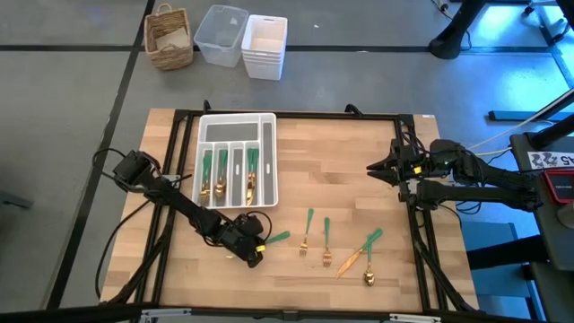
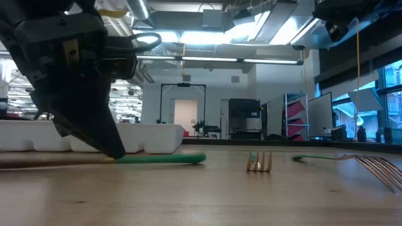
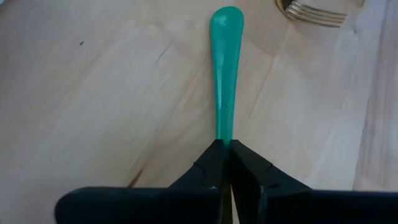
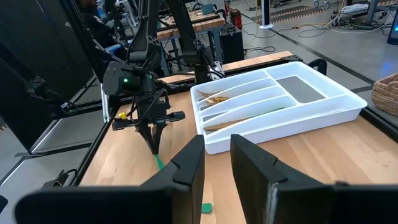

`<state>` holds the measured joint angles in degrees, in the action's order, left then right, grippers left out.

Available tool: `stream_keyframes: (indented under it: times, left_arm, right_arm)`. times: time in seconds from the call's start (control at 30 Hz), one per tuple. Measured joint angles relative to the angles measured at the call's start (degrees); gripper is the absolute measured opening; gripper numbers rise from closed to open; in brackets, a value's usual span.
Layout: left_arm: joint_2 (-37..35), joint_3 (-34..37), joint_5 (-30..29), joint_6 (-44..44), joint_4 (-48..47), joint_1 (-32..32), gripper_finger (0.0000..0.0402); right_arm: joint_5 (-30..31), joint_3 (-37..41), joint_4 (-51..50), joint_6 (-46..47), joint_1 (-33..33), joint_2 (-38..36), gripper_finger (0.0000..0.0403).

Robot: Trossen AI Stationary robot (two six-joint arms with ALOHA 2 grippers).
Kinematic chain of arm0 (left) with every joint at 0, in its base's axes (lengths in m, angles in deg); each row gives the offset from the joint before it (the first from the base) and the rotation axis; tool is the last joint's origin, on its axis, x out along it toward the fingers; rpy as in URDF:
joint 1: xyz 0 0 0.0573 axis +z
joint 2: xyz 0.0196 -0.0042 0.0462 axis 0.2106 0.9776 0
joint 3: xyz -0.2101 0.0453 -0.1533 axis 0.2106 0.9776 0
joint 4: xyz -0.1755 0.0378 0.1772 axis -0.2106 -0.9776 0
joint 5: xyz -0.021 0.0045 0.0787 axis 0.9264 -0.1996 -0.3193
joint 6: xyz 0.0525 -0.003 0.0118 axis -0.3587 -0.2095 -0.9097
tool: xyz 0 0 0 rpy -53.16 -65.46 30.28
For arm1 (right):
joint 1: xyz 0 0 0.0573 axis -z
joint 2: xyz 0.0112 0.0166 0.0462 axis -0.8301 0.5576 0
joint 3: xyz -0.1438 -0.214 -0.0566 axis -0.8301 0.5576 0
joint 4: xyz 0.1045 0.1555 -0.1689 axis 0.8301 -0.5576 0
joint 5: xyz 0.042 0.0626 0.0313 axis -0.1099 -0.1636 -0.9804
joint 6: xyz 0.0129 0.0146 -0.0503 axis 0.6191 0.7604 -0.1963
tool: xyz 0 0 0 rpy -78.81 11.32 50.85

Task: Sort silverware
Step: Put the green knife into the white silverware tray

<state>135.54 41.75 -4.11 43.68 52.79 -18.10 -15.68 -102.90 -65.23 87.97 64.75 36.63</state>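
Five pieces of silverware lie on the desk [image 1: 179,296] outside the tray [image 1: 266,193]: one under the left tool [image 1: 254,254], just below the tray's lower right corner, and four farther right of the tray. Of those four, two look like forks [image 1: 306,231] side by side and two cross each other [image 1: 363,254], one probably a spoon. Inside the tray I count about four pieces in the narrow slots; heads are too small to sort by type.

Left tool's fingers [image 3: 249,171] are pinched together just over the green handle [image 3: 225,74] of the nearest piece, which lies flat on the wood. Risk, as I judge it: the grip would sit on a slim, smooth handle, so the piece may swing or slip on lifting, or catch the tray wall.

Right tool [image 4: 216,163] hangs right of the tray, well apart, fingers parted and empty
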Motion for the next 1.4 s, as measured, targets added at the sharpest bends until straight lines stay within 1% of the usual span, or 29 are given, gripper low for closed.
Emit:
stream_keyframes:
  times: [0.17, 0.43, 0.57, 0.7, 0.83, 0.97, 1.33, 1.4]
  left_arm:
    - [0.0, 0.02, 0.05, -0.03, -0.5, 0.0, 0.0]
    - [0.0, 0.01, 2.23, 0.64, 0.63, -0.02, 0.0016]
    - [-0.04, -0.07, 3.53, 2.43, 1.6, -0.02, 0.004]
    - [-0.07, -0.07, 3.55, 3.96, 1.38, -0.02, 0.0083]
    - [-0.07, -0.07, 3.55, 0.19, 1.17, -0.02, 0.0122]
    - [-0.07, -0.11, 3.55, -5.58, -0.91, -0.02, 0.0139]
    - [-0.24, -0.28, 3.46, -15.72, -5.14, -0.04, 0.0127]
    - [-0.31, -0.33, 3.37, -15.38, -6.81, -0.04, 0.0125]
  right_arm:
    - [0.0, 0.0, -0.03, -0.02, 0.02, 0.0, 0.0081]
    - [-0.02, 0.0, -0.4, 0.0, 0.0, 0.0, 0.0081]
    - [-0.02, 0.0, -0.39, 0.0, 0.0, 0.0, 0.0081]
    - [-0.02, 0.0, -0.38, 0.01, 0.0, 0.0, 0.0081]
    - [-0.02, 0.0, -0.39, 0.01, 0.02, 0.0, 0.0081]
    - [-0.01, 0.0, -0.38, 0.01, 0.02, 0.0, 0.0081]
    - [-0.02, 0.0, -0.38, 0.01, 0.02, 0.0, 0.0081]
    - [-0.01, 0.0, -0.38, 0.01, 0.01, 0.0, 0.0081]
